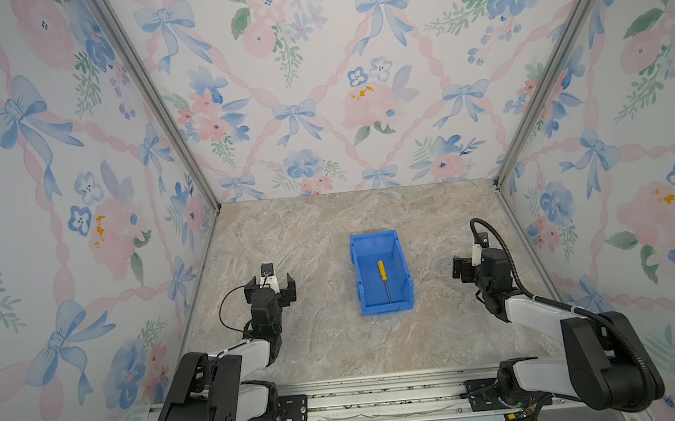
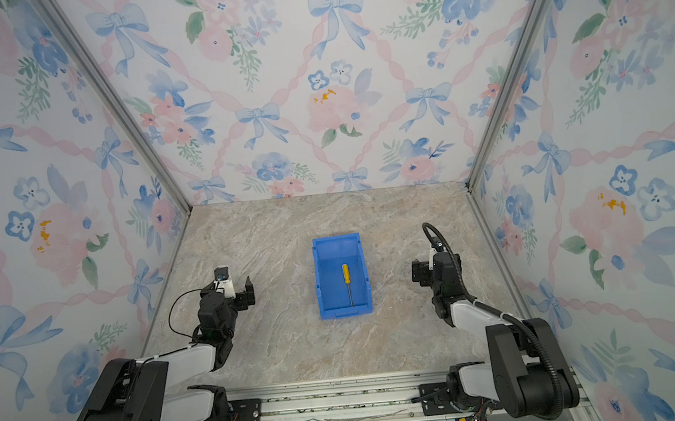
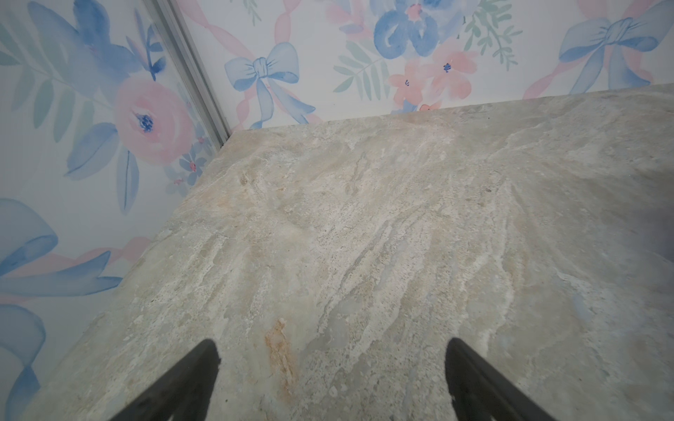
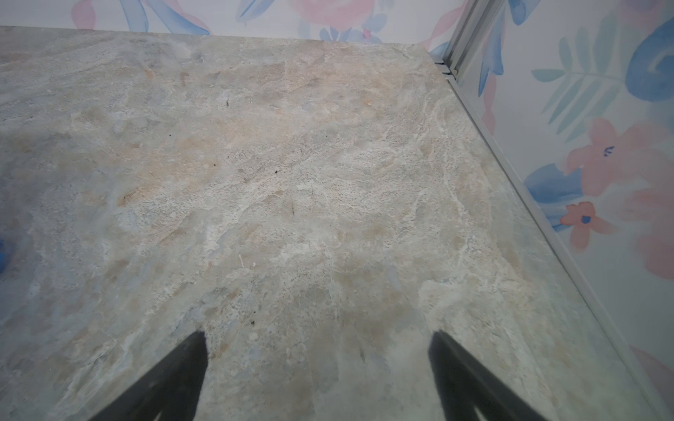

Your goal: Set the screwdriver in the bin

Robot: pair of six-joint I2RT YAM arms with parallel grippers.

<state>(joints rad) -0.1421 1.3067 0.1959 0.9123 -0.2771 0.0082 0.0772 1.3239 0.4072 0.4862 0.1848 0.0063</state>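
My left gripper and right gripper gape wide, empty; the screwdriver lies in the bin, so I touch nothing.

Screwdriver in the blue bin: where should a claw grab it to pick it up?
Grab the screwdriver by its fat yellow handle, straight down from above. It lies flat in the bin, whose walls block the sides; the silver shaft is thin.

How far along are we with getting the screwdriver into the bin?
Done: the screwdriver lies flat inside the bin, handle at the far end. In hand: nothing; the left gripper and right gripper stand open and empty, either side of the bin. Left: nothing that I can see.
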